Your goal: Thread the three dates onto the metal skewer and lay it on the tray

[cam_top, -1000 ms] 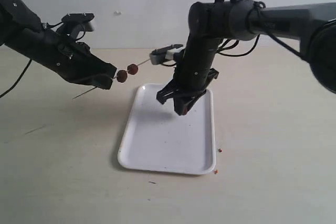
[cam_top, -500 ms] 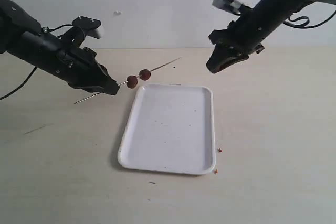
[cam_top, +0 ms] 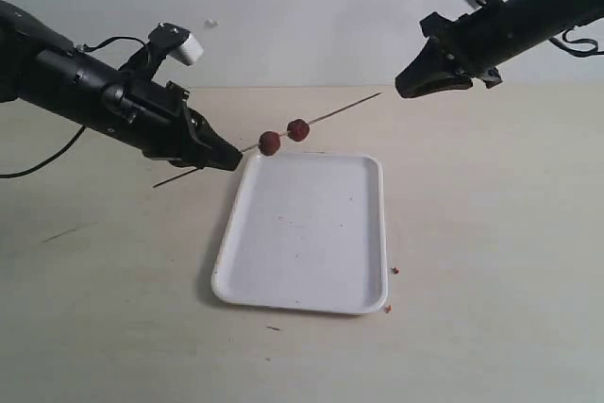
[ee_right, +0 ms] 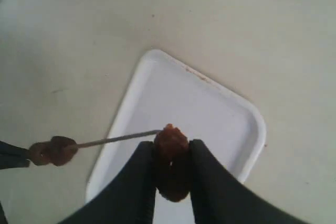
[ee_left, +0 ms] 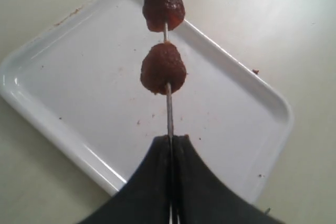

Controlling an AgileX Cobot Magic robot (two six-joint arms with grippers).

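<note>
My left gripper (cam_top: 226, 158) (ee_left: 171, 139) is shut on the thin metal skewer (cam_top: 344, 108) (ee_left: 169, 111), held in the air over the far-left corner of the white tray (cam_top: 283, 280) (ee_left: 47, 72) (ee_right: 231, 114). Two dark red-brown dates (cam_top: 270, 143) (cam_top: 298, 129) (ee_left: 163, 68) (ee_left: 164, 8) sit on the skewer a little beyond the fingertips. My right gripper (cam_top: 406, 90) (ee_right: 172, 148) hangs high at the right, shut on the third date (ee_right: 170, 163). The skewer's tip (ee_right: 157, 132) lies close to that date in the right wrist view.
The tray lies on a pale beige table (cam_top: 491, 233). Tiny reddish crumbs (cam_top: 394, 271) lie off the tray's right front corner. A dark speck (cam_top: 273, 328) lies in front of the tray. A pale wall (cam_top: 302, 7) stands behind.
My right arm has lifted off the tray and swung up and to the right with the third date. The left gripper has carried the skewer and its two dates rightward.
</note>
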